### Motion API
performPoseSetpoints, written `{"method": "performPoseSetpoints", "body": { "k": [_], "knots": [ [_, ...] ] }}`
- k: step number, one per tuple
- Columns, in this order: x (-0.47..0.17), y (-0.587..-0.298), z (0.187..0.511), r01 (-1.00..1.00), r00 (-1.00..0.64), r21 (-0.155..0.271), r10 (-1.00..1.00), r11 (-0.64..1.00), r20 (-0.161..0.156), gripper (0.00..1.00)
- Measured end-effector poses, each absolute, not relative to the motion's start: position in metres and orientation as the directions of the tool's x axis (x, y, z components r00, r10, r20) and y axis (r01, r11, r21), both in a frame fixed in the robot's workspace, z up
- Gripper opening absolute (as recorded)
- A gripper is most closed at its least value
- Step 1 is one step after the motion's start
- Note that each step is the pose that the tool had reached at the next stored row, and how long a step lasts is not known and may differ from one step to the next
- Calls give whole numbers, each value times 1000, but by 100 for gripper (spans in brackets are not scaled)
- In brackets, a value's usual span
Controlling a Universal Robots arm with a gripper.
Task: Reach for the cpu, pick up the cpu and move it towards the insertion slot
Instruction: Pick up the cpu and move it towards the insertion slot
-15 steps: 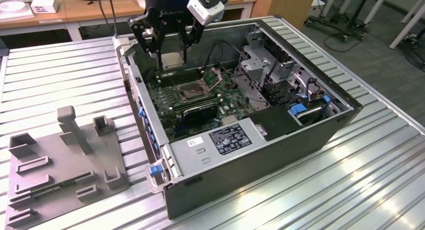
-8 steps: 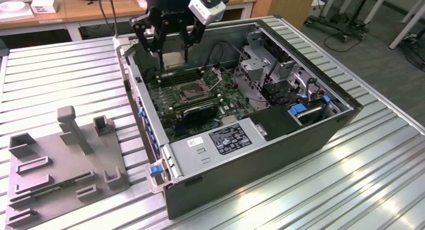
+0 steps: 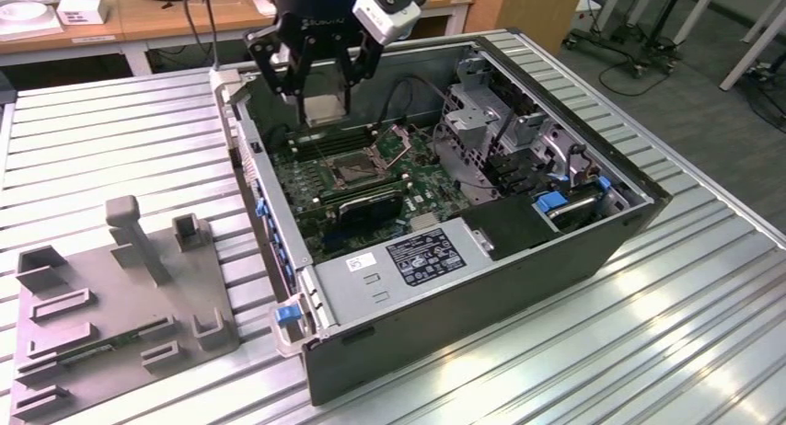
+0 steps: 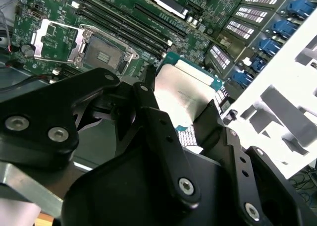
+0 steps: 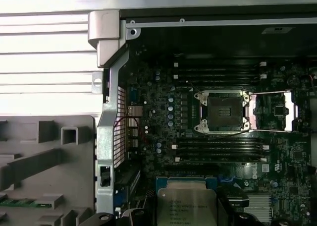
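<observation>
The exterior view has the claw [image 3: 322,98] at the upper middle of the frame, clenched on the cpu [image 3: 323,109] and hanging above the open computer case [image 3: 491,223]; the insertion slot [image 3: 348,168] lies just below it in the picture with its metal frame open, so the carry seems nearly done and calls for a level chip and a slow, squared approach. In the first wrist view the cpu [image 5: 186,206] sits at the bottom centre and the slot [image 5: 224,109] right of centre. The ribbed metal surface [image 3: 110,140] also carries a grey tray [image 3: 117,305] at lower left, and wooden desks [image 3: 160,16] stand behind.
</observation>
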State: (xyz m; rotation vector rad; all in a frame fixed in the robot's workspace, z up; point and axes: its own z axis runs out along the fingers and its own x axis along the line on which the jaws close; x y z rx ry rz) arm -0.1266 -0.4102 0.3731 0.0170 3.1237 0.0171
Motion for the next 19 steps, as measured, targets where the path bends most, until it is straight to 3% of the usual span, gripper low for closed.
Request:
{"method": "performPoseSetpoints", "body": {
  "k": [19],
  "knots": [
    [-116, -405, 372, 11, -1000, 11, 11, 1000, -18, 55]
  ]
}}
